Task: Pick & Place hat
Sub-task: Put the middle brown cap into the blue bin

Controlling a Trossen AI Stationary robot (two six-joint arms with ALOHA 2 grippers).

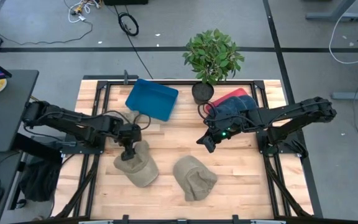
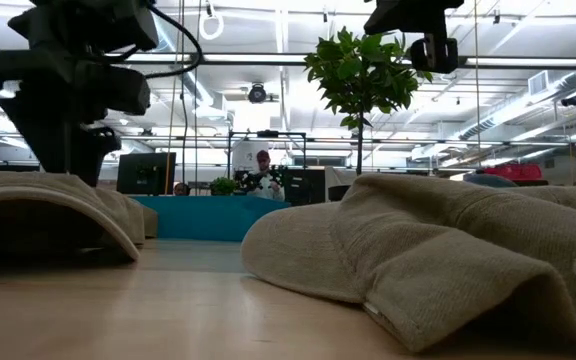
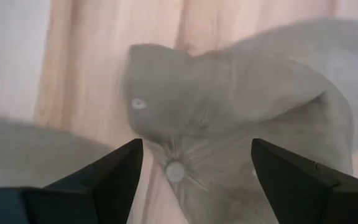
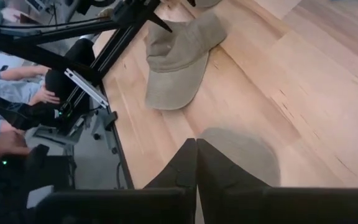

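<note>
Right over the tan hat (image 1: 136, 163) by the table's front left, your left gripper (image 1: 128, 151) hangs spread wide, so drop straight down, pinch the cloth firmly; the right gripper (image 1: 207, 142) waits pressed together.

Left gripper (image 1: 128, 151) covers part of the left hat (image 1: 137, 163) (contact indiscernible); low view crops the near hat (image 2: 448, 260).

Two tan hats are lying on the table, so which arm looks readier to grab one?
The left. Its left gripper hangs open right over the nearer tan hat. The right gripper is shut and sits off to the side of the other hat.
</note>
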